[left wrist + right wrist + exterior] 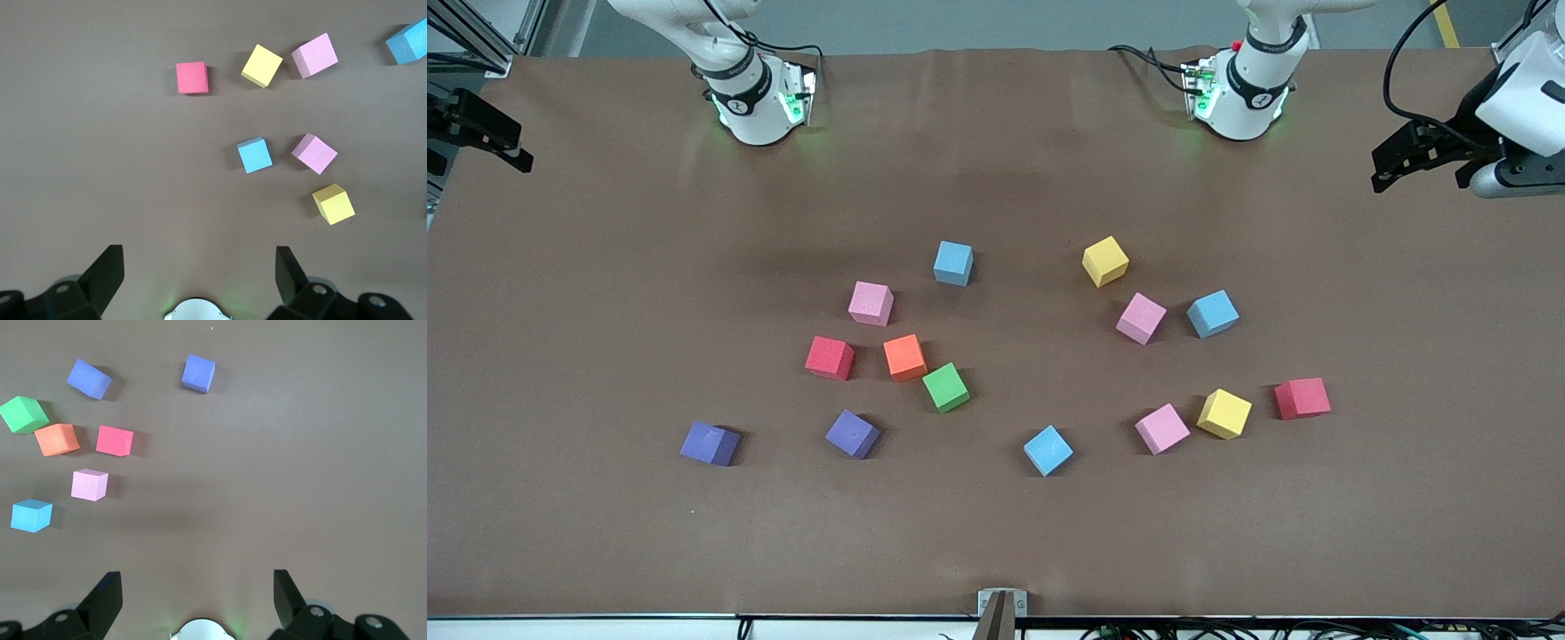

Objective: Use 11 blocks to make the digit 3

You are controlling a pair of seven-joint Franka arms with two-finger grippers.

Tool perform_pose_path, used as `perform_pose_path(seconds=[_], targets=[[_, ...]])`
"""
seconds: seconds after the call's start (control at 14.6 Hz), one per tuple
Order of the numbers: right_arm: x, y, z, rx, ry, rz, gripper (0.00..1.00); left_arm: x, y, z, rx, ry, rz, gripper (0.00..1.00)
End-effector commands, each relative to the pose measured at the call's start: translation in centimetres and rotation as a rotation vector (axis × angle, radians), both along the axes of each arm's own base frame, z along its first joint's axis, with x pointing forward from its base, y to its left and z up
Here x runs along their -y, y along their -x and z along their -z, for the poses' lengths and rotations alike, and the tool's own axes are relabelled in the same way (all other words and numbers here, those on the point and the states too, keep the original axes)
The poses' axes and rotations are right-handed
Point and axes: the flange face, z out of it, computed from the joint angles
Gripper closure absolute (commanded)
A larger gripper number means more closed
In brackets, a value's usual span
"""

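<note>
A brown cloth-covered counter (605, 267) carries loose small matte foam cubes, and no digit 3 is built on it.

At the right arm's end of the counter the right arm's jaws wait in the air over bare cloth, spread wide and holding nothing, their black fingers (101, 599) well apart.

Starting from that end, two purple foam cubes come first, the outer purple cube (710, 444) and the inner purple cube (852, 434). Both lie nearer the front camera than the first red cube (830, 357). Next are the first pink cube (871, 303) and the orange cube (905, 357). The green cube (945, 388) sits corner to corner with the orange one; whether they touch I cannot tell.

Mid-counter, the first blue cube (953, 263) lies farthest from the camera and the second blue cube (1048, 450) nearest.

Toward the left arm's end stand the first yellow cube (1105, 260), the second pink cube (1141, 317), the third pink cube (1162, 428) and the third blue cube (1212, 313). The second yellow cube (1224, 413) and the second red cube (1302, 397) follow, and all of these are apart.

The left arm's jaws wait above that end, also spread and empty, with their fingers (290, 273) wide.
</note>
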Motion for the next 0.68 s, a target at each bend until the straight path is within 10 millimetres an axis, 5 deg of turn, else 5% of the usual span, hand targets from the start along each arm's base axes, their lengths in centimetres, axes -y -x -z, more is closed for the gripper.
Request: perform_pose_path(seconds=[0.0,0.62], targets=[[0.44,-0.57,-0.24,-0.002,0.022,-0.006,0.00,0.02,0.11,-0.65,0.008,0.020,0.016,0.00],[0.60,-0.22,-0.14,-0.021,0.008,-0.025,0.00,-0.08,-0.40,-0.44,0.005,0.020,0.014,0.00]])
